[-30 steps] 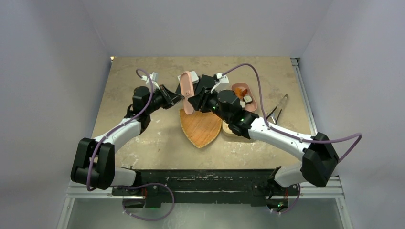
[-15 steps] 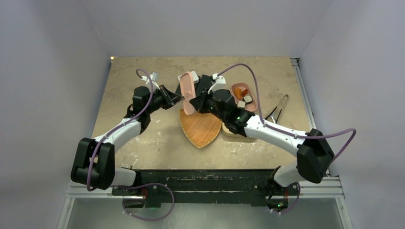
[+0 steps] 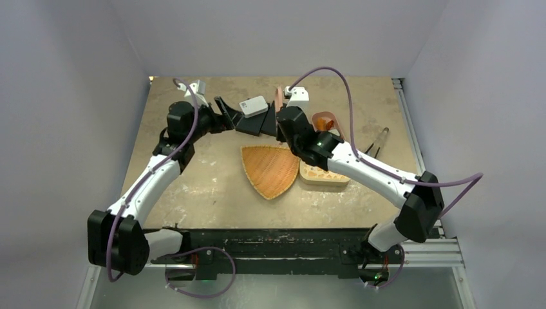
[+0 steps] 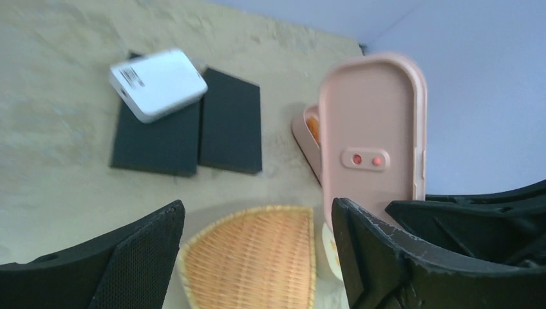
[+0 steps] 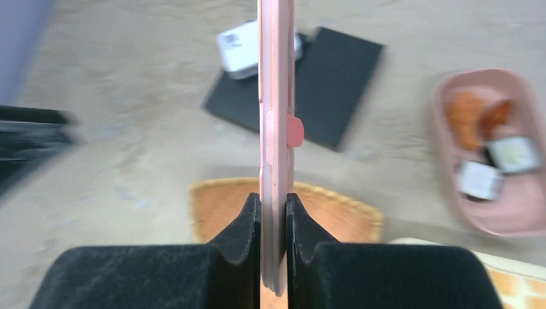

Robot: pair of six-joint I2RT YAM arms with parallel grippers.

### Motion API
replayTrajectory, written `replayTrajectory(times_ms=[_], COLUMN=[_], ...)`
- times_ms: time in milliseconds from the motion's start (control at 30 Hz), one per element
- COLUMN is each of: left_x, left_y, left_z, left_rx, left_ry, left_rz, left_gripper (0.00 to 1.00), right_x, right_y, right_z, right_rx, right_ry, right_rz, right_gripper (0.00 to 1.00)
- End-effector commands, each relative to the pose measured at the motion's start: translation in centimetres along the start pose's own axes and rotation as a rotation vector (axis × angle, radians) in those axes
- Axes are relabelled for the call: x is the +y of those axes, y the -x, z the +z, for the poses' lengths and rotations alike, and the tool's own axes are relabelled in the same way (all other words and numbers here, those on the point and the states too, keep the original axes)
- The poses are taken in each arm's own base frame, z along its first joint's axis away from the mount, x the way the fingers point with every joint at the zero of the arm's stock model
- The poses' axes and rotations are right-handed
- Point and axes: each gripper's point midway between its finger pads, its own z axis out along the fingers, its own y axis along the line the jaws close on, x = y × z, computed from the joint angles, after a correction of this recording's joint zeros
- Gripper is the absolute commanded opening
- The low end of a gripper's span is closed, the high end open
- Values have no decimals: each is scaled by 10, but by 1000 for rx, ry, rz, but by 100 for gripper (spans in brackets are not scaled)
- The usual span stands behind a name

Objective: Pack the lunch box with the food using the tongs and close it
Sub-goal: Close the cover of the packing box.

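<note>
The pink lunch box lid (image 5: 275, 96) stands on edge in the air, and my right gripper (image 5: 273, 206) is shut on its lower end. From the left wrist view the lid (image 4: 373, 129) shows its flat face with two red dots. My left gripper (image 4: 257, 215) is open and empty, drawn back to the left of the lid (image 3: 279, 96). The open lunch box (image 5: 528, 203) lies on the table to the right with the food (image 5: 480, 112) in it: orange pieces and dark ones with white. The tongs (image 3: 380, 140) lie at the far right, untouched.
An orange triangular wicker tray (image 3: 270, 168) sits mid-table below the lid, with a cream patterned board (image 3: 322, 176) beside it. Two black pads (image 4: 193, 129) and a white box (image 4: 158, 82) lie behind. My right forearm crosses over part of the lunch box in the top view.
My left gripper opened, let go of the lid and pulled back to the left. My right gripper closed on the lid and now carries it alone, farther back.
</note>
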Motion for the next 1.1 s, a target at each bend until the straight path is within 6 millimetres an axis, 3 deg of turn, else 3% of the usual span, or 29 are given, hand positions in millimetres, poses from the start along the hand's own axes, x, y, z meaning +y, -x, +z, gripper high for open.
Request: replayTrajectory(times_ms=[0,100,267,767,1067], left_x=[24,35,37,35,34], left_y=[38,43,48,42,39], left_z=[-22,-29,-35,-33,-31], left_rx=[-75,-88,-105,-88,-77], left_ry=[181,228,248,226,212], left_rz=[155,173,201,191,184], left_gripper=[83,84,84,84,84], right_x=[-89,-128,-162,-197,-211], right_y=[-6,-15,-19,-7,-18], right_z=[-9,-3,6,25,47], right_rx=[85,156,191,228,280], right_ry=[-440,-584,-633,-663,-637], right_rz=[-298,-379,-449,-746,-807], right_gripper=[0,0,0,0,0])
